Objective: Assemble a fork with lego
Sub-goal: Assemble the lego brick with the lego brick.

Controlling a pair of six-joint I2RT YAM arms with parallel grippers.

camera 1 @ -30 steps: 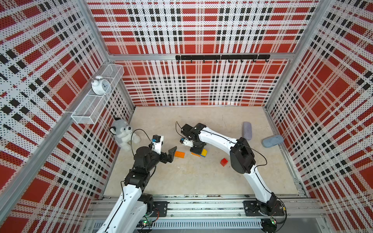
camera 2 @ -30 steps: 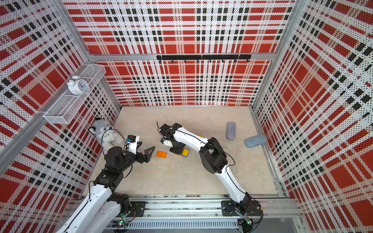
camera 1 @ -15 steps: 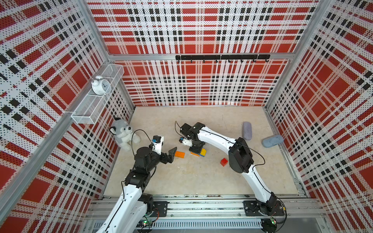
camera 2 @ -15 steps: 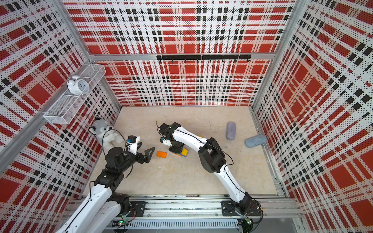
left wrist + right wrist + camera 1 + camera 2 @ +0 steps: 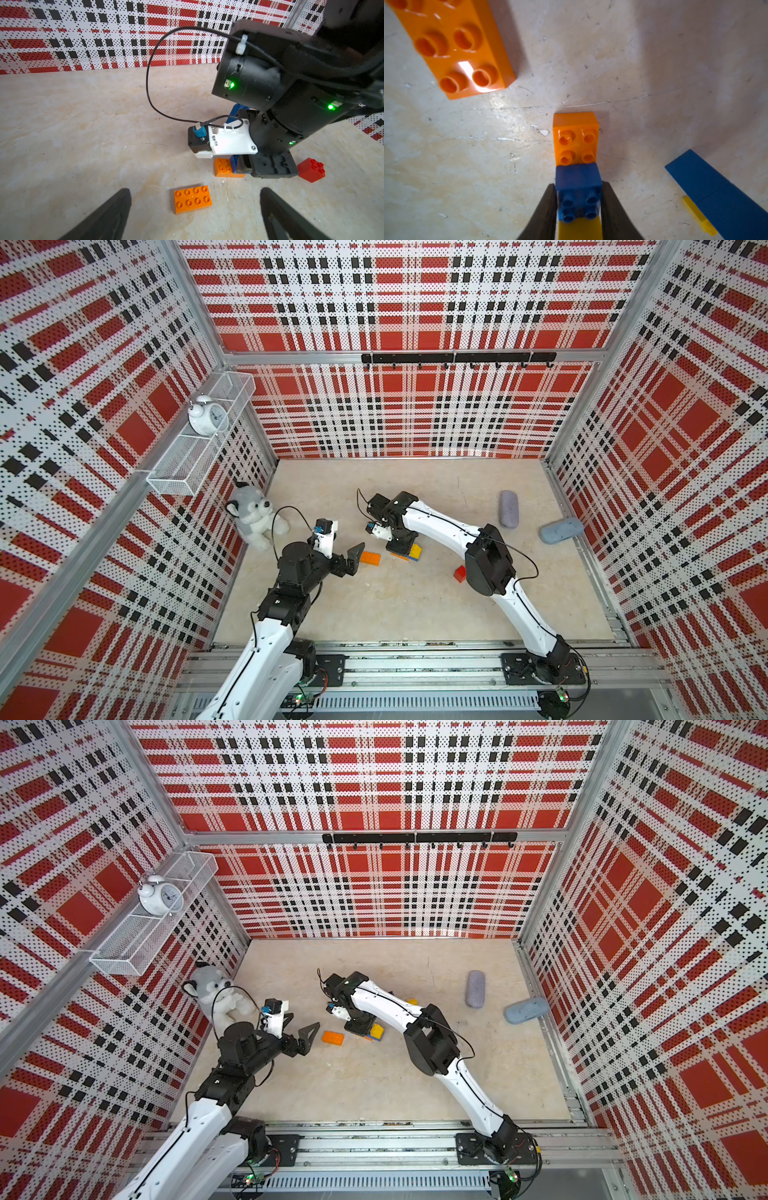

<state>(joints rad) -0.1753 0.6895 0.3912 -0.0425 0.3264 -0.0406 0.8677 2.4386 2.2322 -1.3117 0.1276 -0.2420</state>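
Note:
My right gripper [image 5: 579,209] is shut on a small blue brick [image 5: 578,182]. That brick sits on a partial fork [image 5: 412,551], between the bare studs of an orange brick [image 5: 575,143] and a yellow piece [image 5: 580,230]. A loose orange eight-stud lego brick [image 5: 192,199] lies flat on the floor, just ahead of my open left gripper [image 5: 194,189], which touches nothing. In both top views that brick [image 5: 370,558] [image 5: 332,1038] lies between the two grippers. A red square brick [image 5: 459,573] rests near the right arm's elbow. A long blue brick [image 5: 716,197] lies beside the stack.
A plush husky [image 5: 253,516] leans in the left corner. A grey case [image 5: 508,509] and a blue-grey case [image 5: 561,530] lie at the right. A wire basket [image 5: 183,472] holding an alarm clock [image 5: 205,418] hangs on the left wall.
The right arm's elbow has drifted a touch to the left. The right gripper has shifted slightly left with the stack; the left one keeps its place, and both keep their states.

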